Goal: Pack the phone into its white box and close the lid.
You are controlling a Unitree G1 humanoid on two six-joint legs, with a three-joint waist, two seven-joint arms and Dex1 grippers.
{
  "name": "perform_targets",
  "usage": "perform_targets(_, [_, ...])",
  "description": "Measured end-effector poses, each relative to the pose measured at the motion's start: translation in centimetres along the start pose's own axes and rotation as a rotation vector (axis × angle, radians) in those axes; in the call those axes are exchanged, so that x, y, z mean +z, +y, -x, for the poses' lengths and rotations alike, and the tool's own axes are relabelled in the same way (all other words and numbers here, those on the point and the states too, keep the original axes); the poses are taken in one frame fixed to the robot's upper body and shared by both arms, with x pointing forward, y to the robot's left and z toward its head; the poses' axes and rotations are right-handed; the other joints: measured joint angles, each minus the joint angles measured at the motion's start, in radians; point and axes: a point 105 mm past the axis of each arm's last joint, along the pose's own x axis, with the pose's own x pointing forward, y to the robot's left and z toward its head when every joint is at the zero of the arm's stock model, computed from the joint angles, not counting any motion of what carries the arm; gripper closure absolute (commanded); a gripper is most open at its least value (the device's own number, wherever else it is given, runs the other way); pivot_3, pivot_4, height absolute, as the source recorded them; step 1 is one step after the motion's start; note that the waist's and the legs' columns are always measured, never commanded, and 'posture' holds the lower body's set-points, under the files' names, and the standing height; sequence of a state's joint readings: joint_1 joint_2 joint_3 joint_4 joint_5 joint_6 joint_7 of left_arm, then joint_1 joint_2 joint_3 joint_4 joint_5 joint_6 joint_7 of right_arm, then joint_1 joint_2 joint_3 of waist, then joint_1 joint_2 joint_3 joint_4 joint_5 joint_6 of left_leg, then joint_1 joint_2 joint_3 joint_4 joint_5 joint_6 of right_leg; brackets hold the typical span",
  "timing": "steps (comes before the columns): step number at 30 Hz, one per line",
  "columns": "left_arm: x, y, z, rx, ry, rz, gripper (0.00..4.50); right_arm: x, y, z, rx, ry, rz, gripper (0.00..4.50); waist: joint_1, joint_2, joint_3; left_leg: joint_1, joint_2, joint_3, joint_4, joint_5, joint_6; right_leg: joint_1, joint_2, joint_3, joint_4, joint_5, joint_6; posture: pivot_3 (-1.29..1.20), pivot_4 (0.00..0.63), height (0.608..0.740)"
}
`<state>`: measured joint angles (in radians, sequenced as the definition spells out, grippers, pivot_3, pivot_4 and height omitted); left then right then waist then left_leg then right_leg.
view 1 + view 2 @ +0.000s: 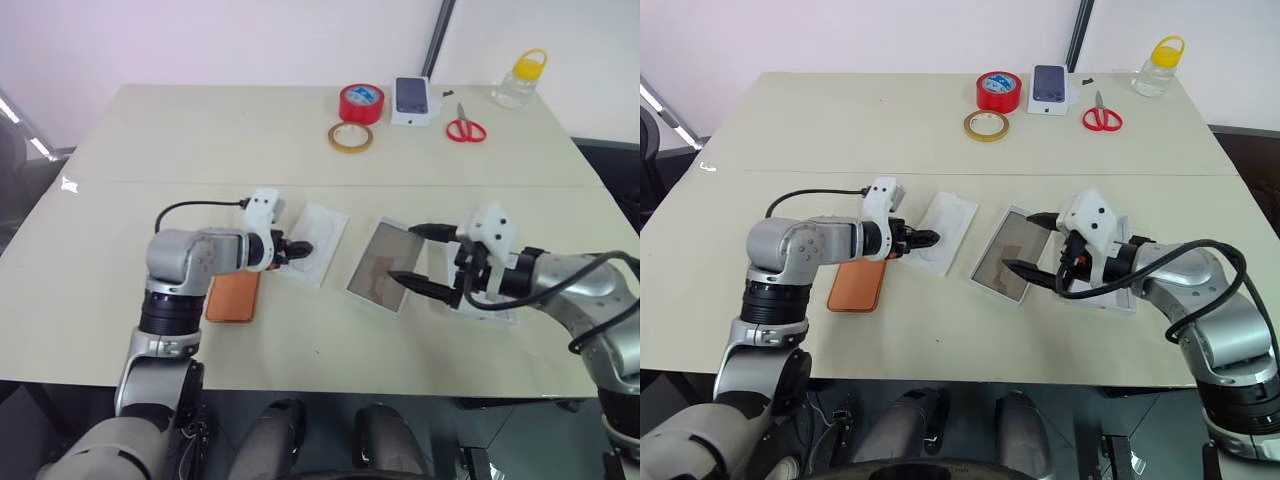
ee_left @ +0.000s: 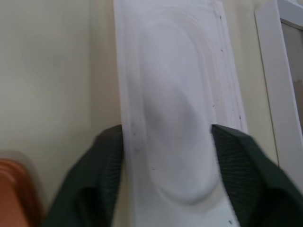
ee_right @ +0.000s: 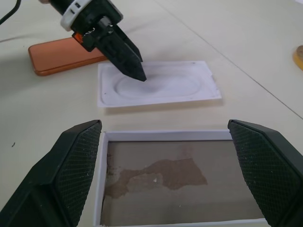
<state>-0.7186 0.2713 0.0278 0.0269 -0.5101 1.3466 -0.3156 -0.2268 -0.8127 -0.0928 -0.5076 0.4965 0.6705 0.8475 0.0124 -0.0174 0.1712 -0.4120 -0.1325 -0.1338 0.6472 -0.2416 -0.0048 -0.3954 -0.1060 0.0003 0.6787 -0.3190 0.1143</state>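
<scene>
The copper-orange phone [image 1: 233,297] lies flat near the table's front edge, partly under my left forearm. Beside it lies a thin white insert [image 1: 322,238] with an oval recess. My left gripper [image 1: 300,250] points down onto this insert, its fingers [image 2: 90,184] apart on either side of the oval, and the insert rests flat. The white box [image 1: 383,266] sits open in the middle, showing its brownish floor. My right gripper [image 1: 425,262] hovers open at the box's right end, holding nothing. The lid [image 1: 500,313] lies beneath my right wrist, mostly hidden.
At the far side of the table [image 1: 200,130] are a red tape roll [image 1: 361,103], a tan tape ring [image 1: 350,137], a small white box picturing a dark phone [image 1: 412,100], red scissors [image 1: 465,130] and a yellow-capped bottle [image 1: 521,80].
</scene>
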Motion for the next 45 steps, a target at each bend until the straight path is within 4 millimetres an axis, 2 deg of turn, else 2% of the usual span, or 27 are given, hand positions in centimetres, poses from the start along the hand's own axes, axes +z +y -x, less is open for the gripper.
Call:
perform_targets(3, [-0.2, -0.3, -0.2, -0.018, 0.005, 0.009, 4.46, -0.6, 0.9, -0.6, 0.029, 0.033, 0.003, 0.00, -0.003, 0.000, 0.000, 0.000, 0.000, 0.000, 0.000, 0.000, 0.000, 0.000, 0.000, 0.000, 0.000, 0.000, 0.000, 0.00, 0.150, 0.740])
perform_targets(10, [0.3, 0.4, -0.2, 0.000, -0.032, 0.033, 4.46, -1.6, 2.6, -3.0, 0.082, 0.143, -0.028, 0.00, -0.005, 0.000, 0.000, 0.000, 0.000, 0.000, 0.000, 0.000, 0.000, 0.000, 0.000, 0.000, 0.000, 0.000, 0.000, 0.00, 0.150, 0.740])
perform_targets(13, [1.1, 0.7, 0.2, 0.003, -0.088, 0.066, 4.46, -2.8, 4.0, -4.6, 0.105, 0.203, -0.080, 0.00, -0.003, 0.000, 0.000, 0.000, 0.000, 0.000, 0.000, 0.000, 0.000, -0.001, 0.000, 0.000, 0.000, 0.000, 0.000, 0.00, 0.150, 0.740])
perform_targets(16, [2.0, 1.2, 1.1, 0.004, -0.149, 0.102, 4.50, -4.2, 5.4, -5.5, 0.131, 0.276, -0.104, 0.85, -0.002, 0.000, 0.000, -0.001, 0.000, 0.000, 0.000, 0.000, 0.000, -0.001, 0.000, 0.000, 0.000, 0.000, 0.000, 0.00, 0.150, 0.740])
perform_targets(23, [2.5, 1.7, 2.0, 0.016, -0.194, 0.118, 4.50, -5.1, 5.4, -5.6, 0.119, 0.341, -0.098, 4.45, -0.002, 0.000, 0.000, -0.001, 0.000, 0.000, 0.000, 0.000, 0.000, -0.001, 0.000, 0.000, 0.000, 0.000, 0.000, 0.00, 0.150, 0.740])
perform_targets(28, [3.0, 2.3, 2.6, 0.023, -0.231, 0.143, 4.50, -4.4, 5.8, -6.0, 0.178, 0.315, 0.010, 4.45, -0.004, 0.000, 0.000, 0.000, 0.000, 0.000, 0.000, 0.000, 0.000, -0.001, 0.000, 0.000, 0.001, 0.000, 0.000, 0.00, 0.150, 0.740])
perform_targets(33, [4.0, 2.9, 3.6, 0.030, -0.288, 0.155, 4.50, -3.2, 7.4, -7.3, 0.303, 0.229, 0.180, 4.45, -0.006, 0.000, 0.000, 0.000, 0.000, 0.000, 0.000, 0.000, 0.000, -0.001, 0.001, 0.000, 0.001, 0.000, 0.000, 0.00, 0.150, 0.740])
perform_targets(39, [5.2, 3.1, 4.7, 0.026, -0.342, 0.167, 4.50, -3.0, 6.7, -9.5, 0.342, 0.176, 0.287, 4.45, -0.007, -0.001, 0.000, 0.000, 0.000, 0.000, 0.000, 0.000, -0.001, -0.001, 0.001, 0.000, 0.001, 0.000, 0.000, 0.00, 0.150, 0.740])
perform_targets(42, [5.1, 2.8, 4.9, 0.014, -0.340, 0.185, 4.50, -3.4, 6.5, -9.9, 0.356, 0.188, 0.304, 3.54, -0.007, -0.001, 0.000, 0.000, 0.000, 0.000, 0.000, 0.000, -0.001, -0.001, 0.001, 0.000, 0.001, 0.000, 0.000, 0.00, 0.150, 0.740])
perform_targets(45, [5.1, 2.1, 4.8, -0.008, -0.336, 0.193, 4.50, -3.5, 6.6, -10.1, 0.373, 0.184, 0.289, 2.11, -0.008, -0.001, 0.000, 0.000, 0.000, 0.000, 0.001, 0.000, -0.001, -0.001, 0.001, 0.000, 0.001, 0.000, 0.000, 0.00, 0.150, 0.740])
